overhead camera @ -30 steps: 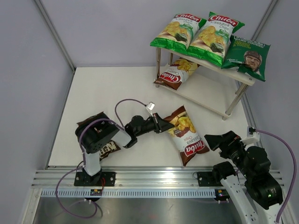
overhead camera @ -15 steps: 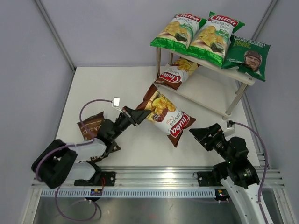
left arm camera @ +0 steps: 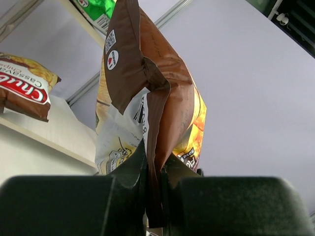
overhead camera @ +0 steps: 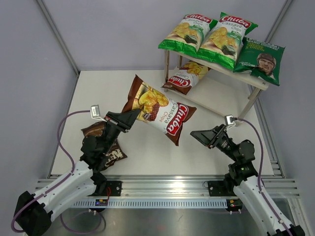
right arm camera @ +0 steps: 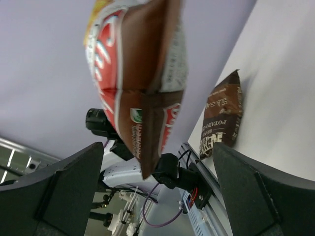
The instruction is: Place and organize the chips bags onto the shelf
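Chips bag reading "Chuba Cassava" hangs in left gripper; right gripper gapes.

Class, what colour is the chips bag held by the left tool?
The bag is brown with a red band; top view.

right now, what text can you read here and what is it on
"Chuba Cassava Chips": held brown-red bag, in the left gripper.
"Chuba Cassava Chips": right green bag.
"Chuba": left green bag.
"Chuba": brown-red bag on the lower board.
"SEA SA", "POTATO C", cut off: dark brown bag.
Portrait bag: too small.
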Motion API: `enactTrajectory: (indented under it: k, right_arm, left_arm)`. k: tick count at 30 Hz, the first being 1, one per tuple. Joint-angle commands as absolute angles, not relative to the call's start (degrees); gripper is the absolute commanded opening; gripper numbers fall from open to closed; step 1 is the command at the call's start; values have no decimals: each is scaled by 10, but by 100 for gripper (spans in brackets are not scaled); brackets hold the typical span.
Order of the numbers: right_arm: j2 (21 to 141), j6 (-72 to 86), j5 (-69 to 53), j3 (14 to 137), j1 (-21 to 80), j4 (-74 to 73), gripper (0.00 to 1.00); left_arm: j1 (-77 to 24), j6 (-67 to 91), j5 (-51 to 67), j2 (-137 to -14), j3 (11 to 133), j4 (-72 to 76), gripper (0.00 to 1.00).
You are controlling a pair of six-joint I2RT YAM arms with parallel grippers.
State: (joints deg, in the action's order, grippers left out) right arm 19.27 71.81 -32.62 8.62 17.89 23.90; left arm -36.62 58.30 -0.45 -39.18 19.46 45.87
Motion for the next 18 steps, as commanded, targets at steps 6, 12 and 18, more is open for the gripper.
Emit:
enactTrajectory:
  k: [6, 12, 18]
  right_arm:
    - [351, 757, -373, 114, 182, 557, 100]
    - [424, 780, -387, 128, 203, 666, 99]
    - [445, 756, -374, 155, 240, 636, 100]
  left_arm:
    - [-372, 634, 18, -417, 218, 549, 0]
    - [-404, 637, 18, -442, 226, 579, 0]
    - [-432, 643, 20, -479, 229, 620, 0]
